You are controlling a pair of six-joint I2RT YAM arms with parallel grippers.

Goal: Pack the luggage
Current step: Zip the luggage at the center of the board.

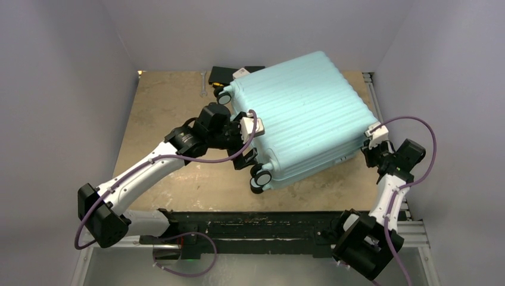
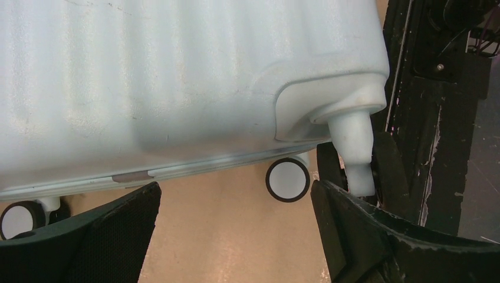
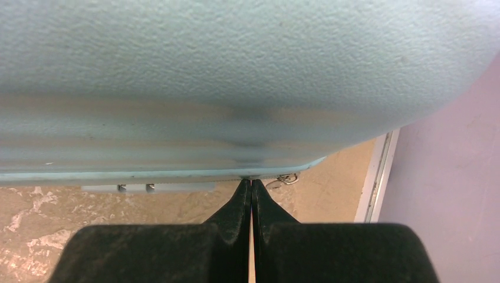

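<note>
Black right gripper (image 3: 252, 187) fingers are pressed together, tips at the lower seam of the pale mint, ribbed hard-shell suitcase (image 1: 304, 113). Left gripper (image 2: 236, 194) jaws stand spread wide, empty, beside its black-and-white wheels (image 2: 288, 180). The suitcase lies closed and askew on the tan tabletop (image 1: 161, 107).

Plain grey-lavender walls (image 1: 59, 71) enclose a scuffed tan bench (image 1: 161, 107) on the left, top and right of the frame, under soft, even light. A pale metal rail (image 1: 370, 89) runs down the bench's right edge; a black beam (image 1: 256, 226) crosses the lower middle.
</note>
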